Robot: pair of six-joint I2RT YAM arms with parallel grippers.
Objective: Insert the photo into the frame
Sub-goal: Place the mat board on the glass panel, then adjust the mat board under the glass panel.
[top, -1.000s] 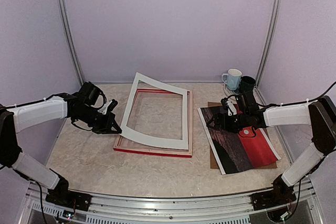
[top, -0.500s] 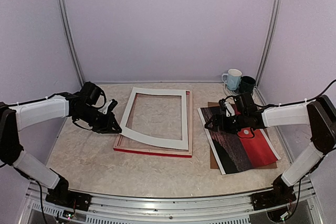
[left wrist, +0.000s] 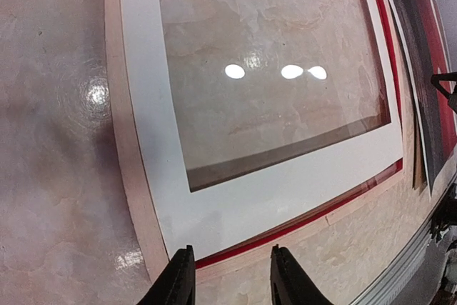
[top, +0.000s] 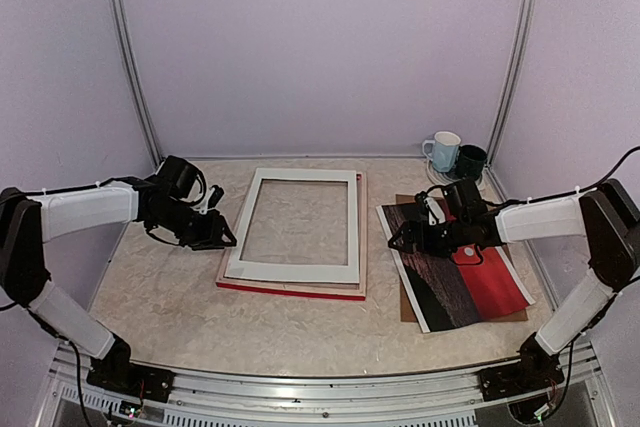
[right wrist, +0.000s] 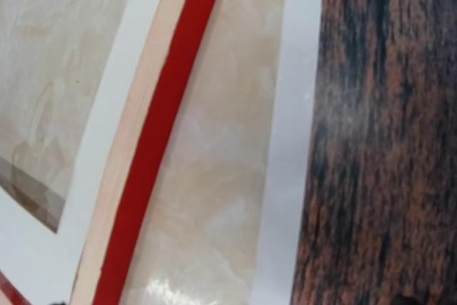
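Observation:
The frame [top: 290, 290] lies flat mid-table, red edge toward me, pale wood on its sides [left wrist: 121, 141]. A white mat border [top: 290, 269] rests flat on top of it. My left gripper [top: 222, 239] hovers at the frame's left side; in its wrist view the gripper [left wrist: 233, 280] is open, with only the frame's edge and the table showing between its fingers. The photo [top: 450, 277], dark water and red sky with a white border, lies face up to the right. My right gripper [top: 405, 237] is low over the photo's left edge [right wrist: 285, 176] and looks open; its own view shows no fingers.
A brown backing board [top: 408, 305] lies under the photo. A light blue mug [top: 443, 150] and a dark mug [top: 470, 159] stand at the back right corner. Lilac walls close in the table on three sides.
The white mat, held up tilted by my left gripper a second ago, has dropped flat onto the frame. The left gripper has opened and let it go. The right arm barely moved.

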